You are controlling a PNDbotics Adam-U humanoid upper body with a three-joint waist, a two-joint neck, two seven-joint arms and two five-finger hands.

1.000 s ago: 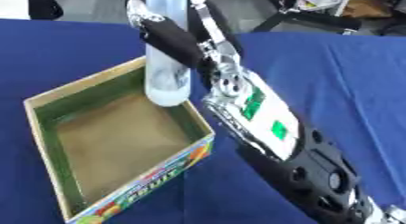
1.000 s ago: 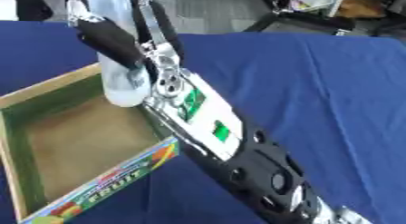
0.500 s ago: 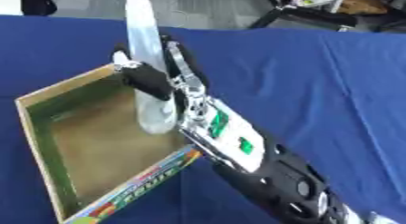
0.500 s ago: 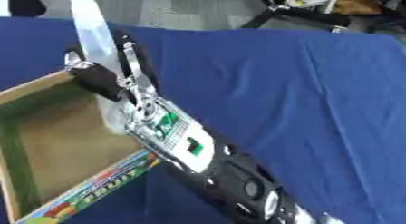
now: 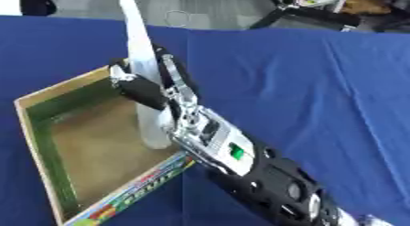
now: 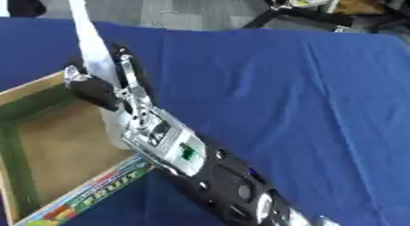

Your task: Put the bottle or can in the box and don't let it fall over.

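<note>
Tall bottle going into the box

The right hand (image 5: 156, 90) is curled round the clear plastic bottle (image 5: 142, 69) mid-body, base inside the cardboard box (image 5: 36, 129); it looks light, slippery and narrow-topped.

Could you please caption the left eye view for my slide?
Right hand lowers a tall clear plastic bottle into the open cardboard box.

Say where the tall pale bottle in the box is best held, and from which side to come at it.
Hold the bottle around its body, below the narrow top, coming from the right over the box wall. It stands tall and slim with its base inside, so a low side grip looks steadier than one at the top. The right hand already wraps it there, fingers curled round the body.
</note>
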